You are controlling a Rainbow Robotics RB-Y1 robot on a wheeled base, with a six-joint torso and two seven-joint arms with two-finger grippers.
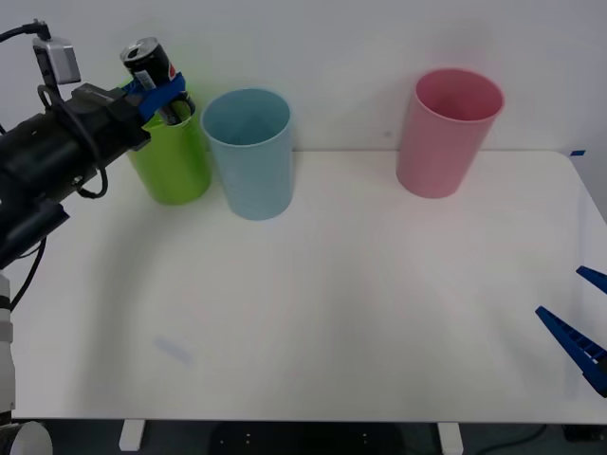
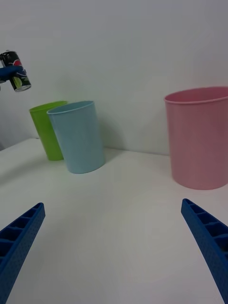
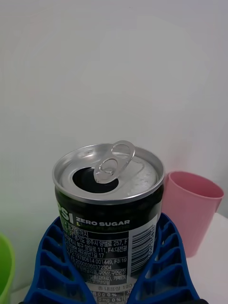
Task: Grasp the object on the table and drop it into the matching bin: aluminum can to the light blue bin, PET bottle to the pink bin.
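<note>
**Can held up over the green bin, light blue one right next door**

The aluminum can (image 1: 147, 64) is gripped by the left gripper (image 1: 163, 93), blue ribbed fingers (image 3: 166, 256) wrapped snug around its dark body on both sides. It is lifted well clear of the table (image 1: 313, 313), tilted a bit, silver top up with the tab raised and the mouth open. "ZERO SUGAR" and small print can be read on the side in the left wrist view. In the front view the can is seen above the rim of the lime green bin (image 1: 173, 156), toward the far left of the table.

The light blue bin (image 1: 248, 152) is stood just beside the green one, to the can's right, the two nearly touching; whether they actually touch can't be told. The pink bin (image 1: 446, 131) is set well apart from both, farther right along the back edge. All three are upright with open mouths up.

The right gripper (image 2: 114, 247) is parked well above the table's front right corner, its fingers spread wide with nothing between them. From its wrist view the can (image 2: 15, 71) is seen up high in blue fingers, above and a bit to the side of the green bin (image 2: 46, 130), with the light blue bin (image 2: 78, 137) and pink bin (image 2: 197, 137) beyond.
</note>
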